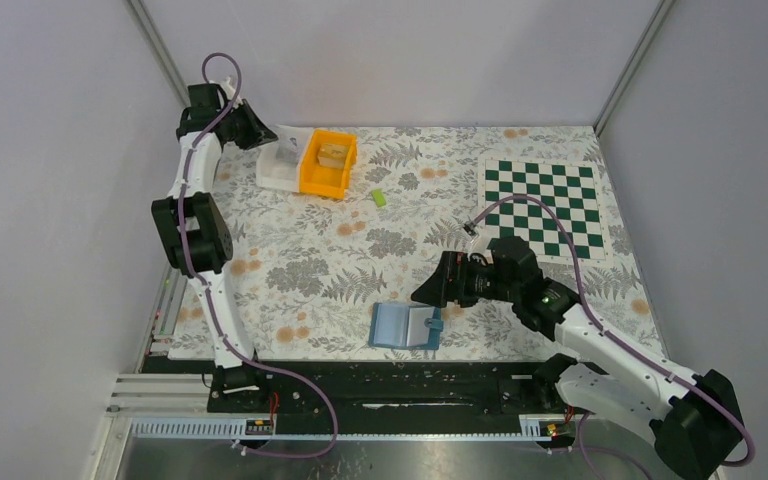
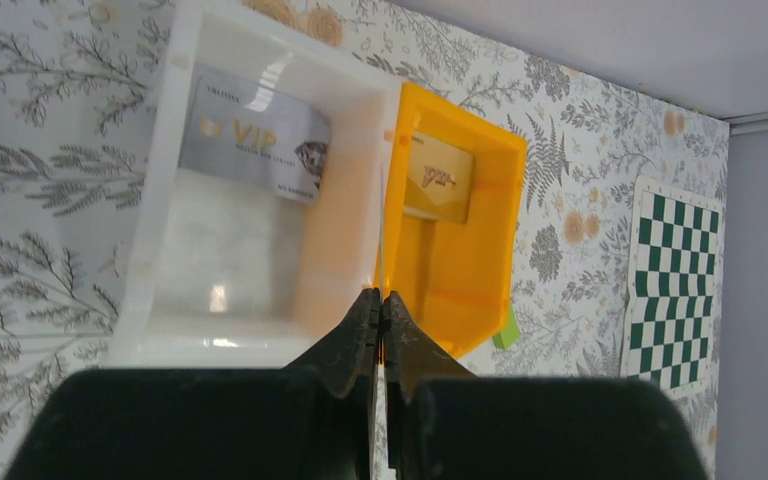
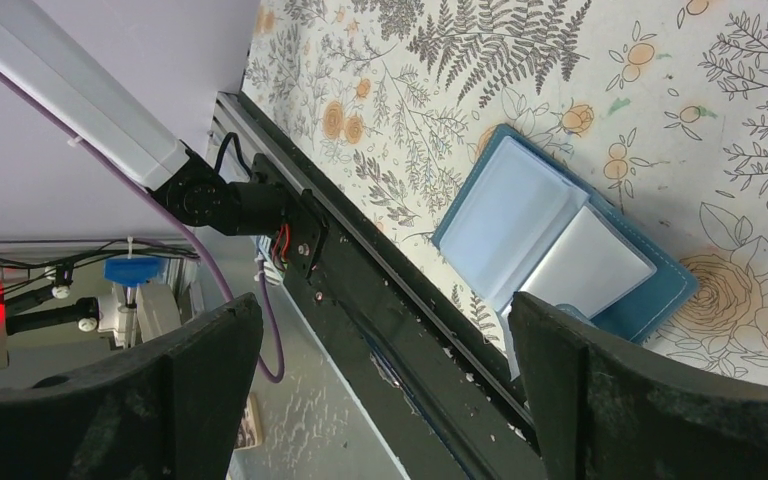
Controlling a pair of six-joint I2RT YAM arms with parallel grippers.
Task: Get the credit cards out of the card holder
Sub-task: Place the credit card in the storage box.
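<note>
**Operator:** What is most likely to go wrong from here?

**Spotter:** The biggest risk is the card holder [image 1: 400, 326] itself. It lies open near the front edge of the worktop [image 1: 290, 270], just beside the black rail [image 1: 380, 385]. Your right pincer [image 1: 430, 298] hangs near the holder's right end, spread wide and holding nothing. Nothing pins the holder down. If you pull a card toward yourself, I'd expect the whole holder to drag along, perhaps over the edge. Your left pincer [image 2: 380, 300] can't help, because it is well apart at the back.

**Operator:** Is there a smaller risk?

**Spotter:** You could nip a clear sleeve together with the card. A thin, flat card may also slip from your fingertips if you catch only its corner.

**Operator:** What's in the containers?

**Spotter:** The white bin [image 1: 272, 172] holds a silver card [image 2: 255, 140] leaning against its far wall. The orange bin [image 1: 322, 180] touches it on the right and holds a gold card [image 2: 438, 178]. Your left pincer hangs above the white bin, closed on a thin card seen edge-on.

The holder's sleeves look empty from your right wrist. In the top view, what pokes out at the holder's right edge is its own teal strap, not a card, I'd judge. The lime block [image 1: 378, 198] sitting loose on the worktop is no card.
</note>
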